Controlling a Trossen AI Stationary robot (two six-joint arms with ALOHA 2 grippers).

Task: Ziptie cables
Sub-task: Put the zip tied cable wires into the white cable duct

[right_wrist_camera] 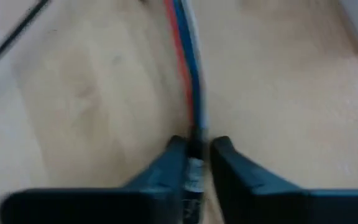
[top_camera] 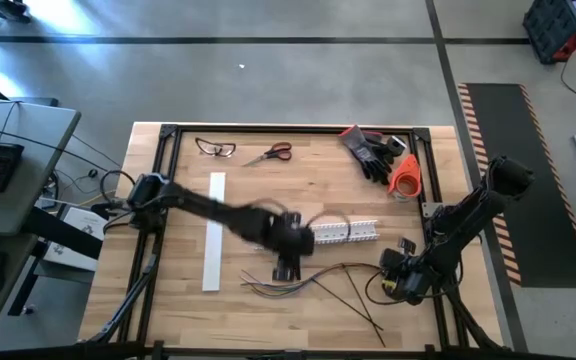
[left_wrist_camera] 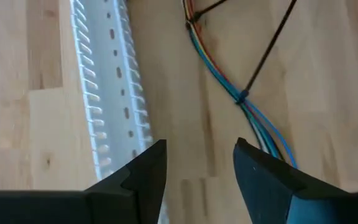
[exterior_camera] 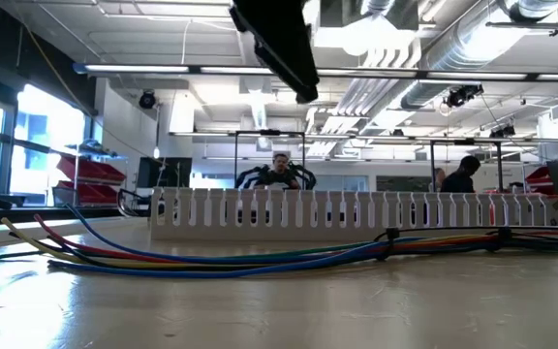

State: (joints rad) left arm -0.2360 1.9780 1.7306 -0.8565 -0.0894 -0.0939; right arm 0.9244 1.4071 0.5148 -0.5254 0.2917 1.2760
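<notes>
The cables (top_camera: 308, 280) lie as a loose coloured bundle on the wooden table, in front of the white slotted channel (top_camera: 346, 232). Dark zipties circle the bundle at two places (left_wrist_camera: 241, 96) (exterior_camera: 387, 236), their stiff tails sticking out. The tails run toward the front edge. My left gripper (left_wrist_camera: 197, 149) hangs open above the table, between the channel (left_wrist_camera: 107, 81) and the cables (left_wrist_camera: 229, 81), touching nothing. My right gripper (top_camera: 396, 275) is low at the bundle's right end, closing on the cables (right_wrist_camera: 188, 56). My right gripper is closing on the cable bundle near its right end (right_wrist_camera: 194, 134) between its two fingers, one on each side. The fingers come from above, slanting steeply down. The rest of the bundle runs away from them, lying along the table.
A white flat strip (top_camera: 213, 230) lies left of the channel. At the far edge are safety glasses (top_camera: 215, 148), red-handled scissors (top_camera: 270, 153), dark gloves (top_camera: 373, 150) and an orange object (top_camera: 405, 175). A black frame (top_camera: 168, 130) borders the table. People show in the room behind.
</notes>
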